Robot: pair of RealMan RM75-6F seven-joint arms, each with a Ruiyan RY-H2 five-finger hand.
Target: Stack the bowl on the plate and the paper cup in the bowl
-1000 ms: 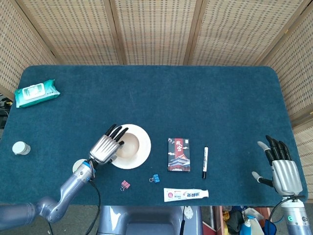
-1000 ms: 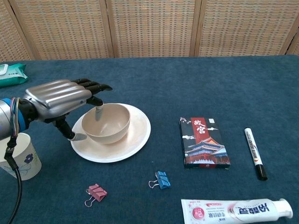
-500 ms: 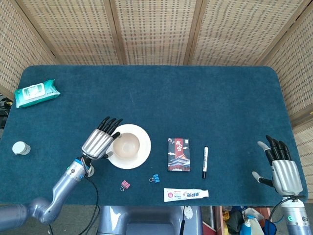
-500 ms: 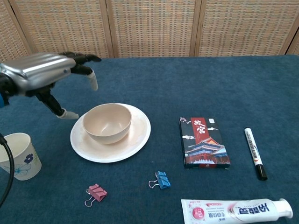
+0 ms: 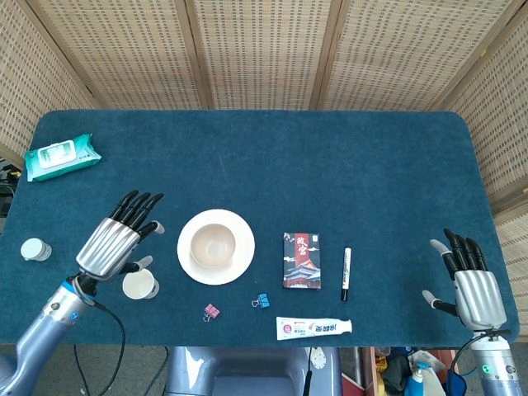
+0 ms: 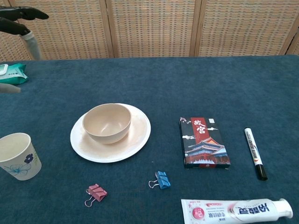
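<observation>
The beige round bowl [image 6: 106, 122] is sitting inside the white round plate [image 6: 138, 136], left of frame centre, so the cup step is in hand. The white flower-printed paper cup [image 6: 17, 156] is standing upright at lower left, apart from the plate. The left hand [image 5: 117, 240] is hovering above it, fingers spread, holding nothing. Advice: lower beside the cup, grip the wall lightly to avoid crushing. The right hand [image 5: 472, 285] is idling released, lower right.

Bowl [image 6: 106, 122] sits on the plate [image 6: 135, 142], paper cup [image 6: 17, 156] stands apart at left, left hand's fingertips [image 6: 21, 16] up top-left.
</observation>
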